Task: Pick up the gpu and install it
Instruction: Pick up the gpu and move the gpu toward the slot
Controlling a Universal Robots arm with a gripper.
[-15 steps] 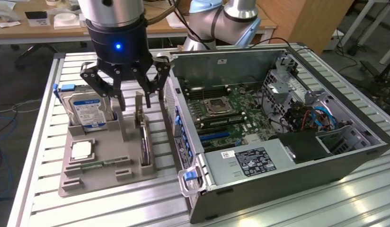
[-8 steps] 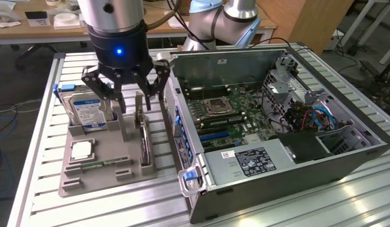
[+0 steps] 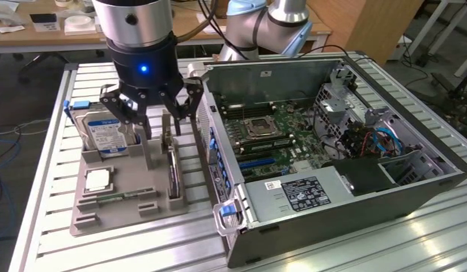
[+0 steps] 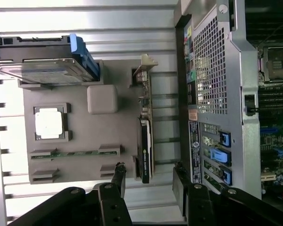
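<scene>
The gpu stands on its edge in a slot of the grey parts tray, beside the computer case. In the wrist view the gpu is a thin dark card with a pale end bracket. My gripper hangs above the far end of the tray, open, with nothing between its fingers. In the wrist view the gripper has one finger on each side of the card's line, still apart from it.
The tray also holds a silver hard drive in a blue-tabbed carrier, a processor chip and a memory stick. The open computer case lies at the exterior view's right, its rear panel close to the card.
</scene>
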